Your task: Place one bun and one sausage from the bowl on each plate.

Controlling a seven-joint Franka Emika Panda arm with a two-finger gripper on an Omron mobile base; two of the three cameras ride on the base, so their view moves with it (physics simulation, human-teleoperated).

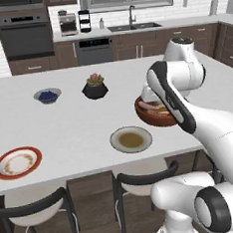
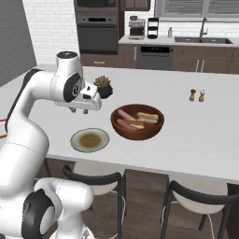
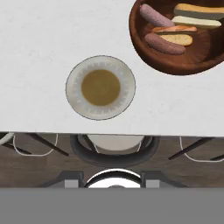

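- Gripper (image 2: 78, 111): hangs above the surface (image 2: 196, 135), pointing down, beside the grey plate (image 2: 89, 140); fingers are short stubs, so I cannot tell how far they stand apart. Nothing seen held or touched.
- Bowl (image 3: 183, 61): reddish-brown, on the surface just right of the grey plate; holds two sausages (image 3: 164, 43) and buns (image 3: 197, 21).
- Grey plate: brownish centre, bare, near the front edge.
- Orange-rimmed plate (image 1: 17, 162): far left on the surface, well apart from the bowl, bare.
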